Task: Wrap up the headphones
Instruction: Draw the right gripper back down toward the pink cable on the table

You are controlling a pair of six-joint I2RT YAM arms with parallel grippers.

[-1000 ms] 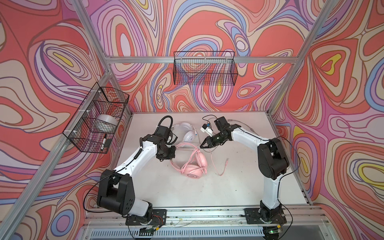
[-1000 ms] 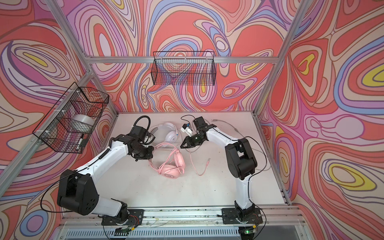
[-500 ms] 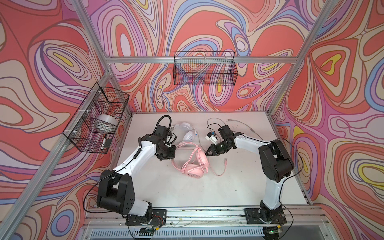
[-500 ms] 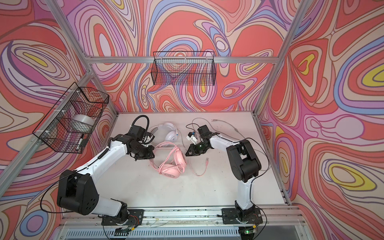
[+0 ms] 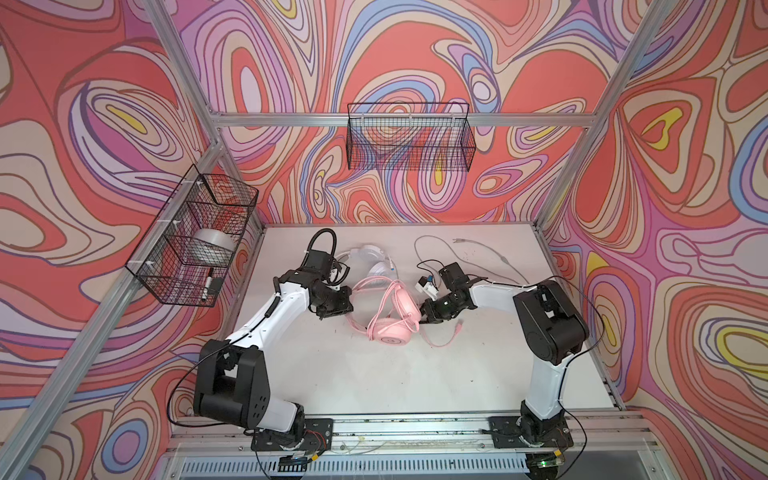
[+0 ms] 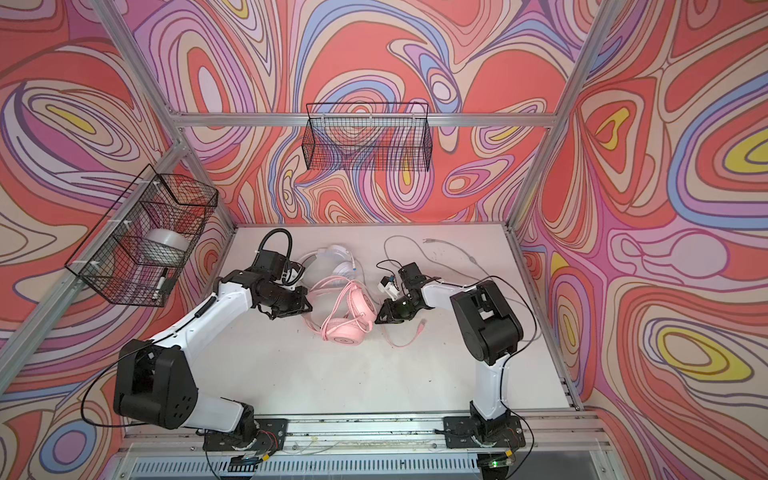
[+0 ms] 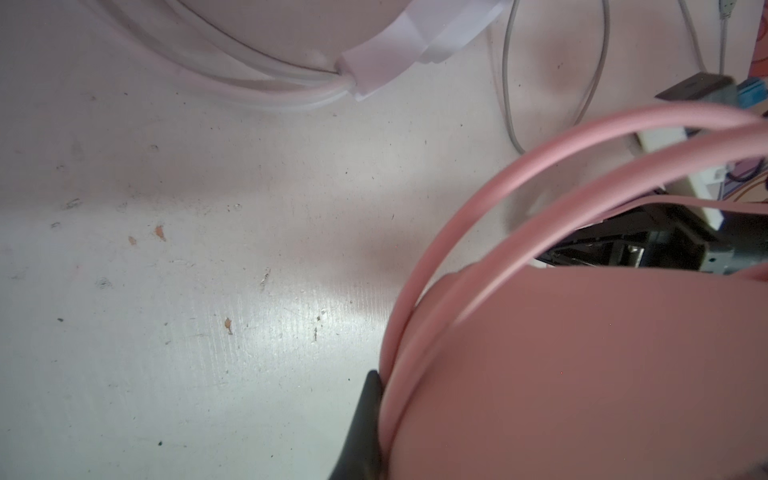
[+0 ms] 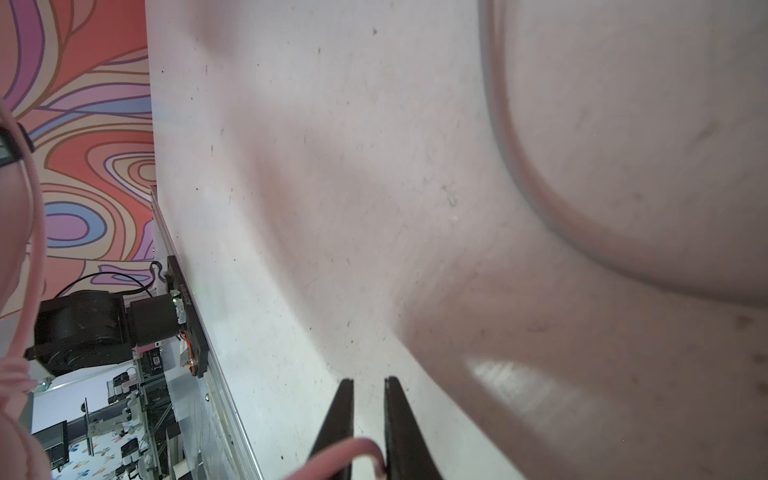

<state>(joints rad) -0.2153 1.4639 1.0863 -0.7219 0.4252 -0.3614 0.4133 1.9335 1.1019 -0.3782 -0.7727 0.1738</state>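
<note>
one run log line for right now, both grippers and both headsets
left gripper: shut on pink headset | right gripper: shut on pink cable | white headset: lying on table, grey cable spread loose

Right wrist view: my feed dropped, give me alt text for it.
The right gripper is closed on the pink cable, its two black fingers nearly together above the scuffed white table. Part of the pink headset shows blurred at the frame's edge, with the patterned wall and an arm base behind.
</note>
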